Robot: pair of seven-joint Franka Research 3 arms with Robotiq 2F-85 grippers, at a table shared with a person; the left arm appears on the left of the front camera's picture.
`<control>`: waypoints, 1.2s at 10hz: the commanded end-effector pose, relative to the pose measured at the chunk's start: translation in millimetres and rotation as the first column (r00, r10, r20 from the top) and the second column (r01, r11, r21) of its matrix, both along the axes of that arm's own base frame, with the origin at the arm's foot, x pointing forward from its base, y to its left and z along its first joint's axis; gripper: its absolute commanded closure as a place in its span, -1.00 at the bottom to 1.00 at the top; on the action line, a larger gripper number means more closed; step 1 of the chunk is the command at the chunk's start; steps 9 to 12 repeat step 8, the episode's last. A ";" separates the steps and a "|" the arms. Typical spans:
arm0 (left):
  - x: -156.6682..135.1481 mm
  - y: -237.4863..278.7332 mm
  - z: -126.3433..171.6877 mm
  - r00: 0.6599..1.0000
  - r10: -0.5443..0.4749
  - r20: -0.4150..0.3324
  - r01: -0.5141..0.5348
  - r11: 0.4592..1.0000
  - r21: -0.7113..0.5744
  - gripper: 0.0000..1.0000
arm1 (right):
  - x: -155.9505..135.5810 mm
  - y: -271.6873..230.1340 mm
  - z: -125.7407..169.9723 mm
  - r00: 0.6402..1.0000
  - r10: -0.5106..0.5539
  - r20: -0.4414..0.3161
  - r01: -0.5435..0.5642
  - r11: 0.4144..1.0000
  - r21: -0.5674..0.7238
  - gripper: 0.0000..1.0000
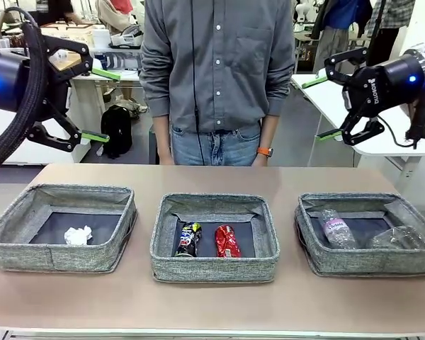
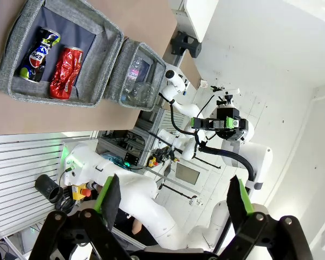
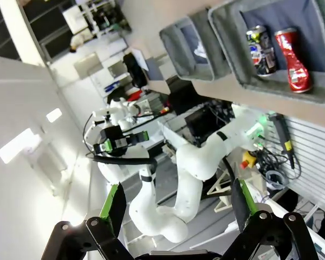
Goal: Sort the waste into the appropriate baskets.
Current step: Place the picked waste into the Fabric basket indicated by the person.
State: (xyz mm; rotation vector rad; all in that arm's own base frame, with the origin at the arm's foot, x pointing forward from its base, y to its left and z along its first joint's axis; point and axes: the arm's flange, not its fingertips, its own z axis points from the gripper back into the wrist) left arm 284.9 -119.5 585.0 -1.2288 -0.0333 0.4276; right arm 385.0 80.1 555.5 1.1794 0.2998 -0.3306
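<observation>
Tan bench (image 1: 212, 304) in a cluttered lab holds three grey woven-fabric baskets (image 1: 214, 236) with crumpled white paper ball (image 1: 78, 235) left, dark blue-black can (image 1: 189, 239) and crushed red can (image 1: 227, 241) middle, clear labelled water bottle (image 1: 337, 230) and clear plastic cup (image 1: 400, 238) right, while the left gripper (image 1: 99, 105) and right gripper (image 1: 321, 108) hang above, jaws wide apart, gripping nothing.

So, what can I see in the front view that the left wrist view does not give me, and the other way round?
Front view alone: the person behind the table, the left basket with the paper ball, and the water bottle's label, clearly readable as a bottle. Left wrist view alone: the left gripper's own open jaws from behind, and the robot's base and cabling below the table edge. Both share: the middle basket holding the dark can and the red can, the right basket, and the open right gripper.
</observation>
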 end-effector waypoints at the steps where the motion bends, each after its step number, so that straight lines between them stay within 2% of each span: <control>1: 0.0 -0.3 -0.6 1.000 0.001 0.007 -0.001 1.000 -0.007 -1.00 | 1.1 3.4 8.0 1.000 -0.009 -0.017 0.009 1.000 0.015 -1.00; 12: 0.0 -0.3 -0.6 1.000 0.001 0.007 -0.001 1.000 -0.007 -1.00 | 1.1 3.4 8.0 1.000 -0.009 -0.017 0.009 1.000 0.015 -1.00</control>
